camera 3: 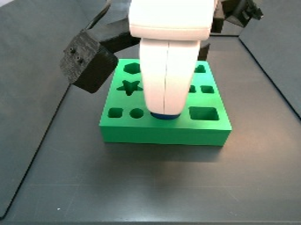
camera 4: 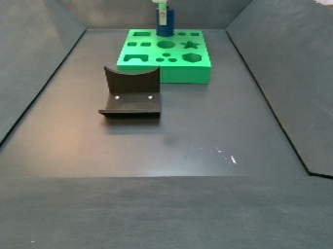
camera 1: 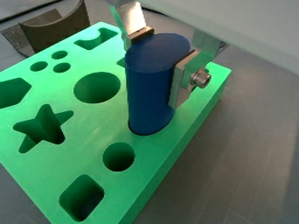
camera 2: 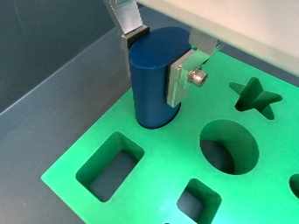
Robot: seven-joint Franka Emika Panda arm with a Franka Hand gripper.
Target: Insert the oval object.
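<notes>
Insertion is looking barely begun: the end effector [camera 1: 163,59] is clamping the oval object [camera 1: 155,86] upright at the frame's centre, its base meeting the green block [camera 1: 87,149], hardly sunk.

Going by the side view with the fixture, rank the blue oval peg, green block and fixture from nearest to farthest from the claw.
1. Blue oval peg: held in the claw, upright.
2. Green block: directly beneath the peg, at the far end of the floor.
3. Fixture: nearer the camera, apart from the block.
</notes>
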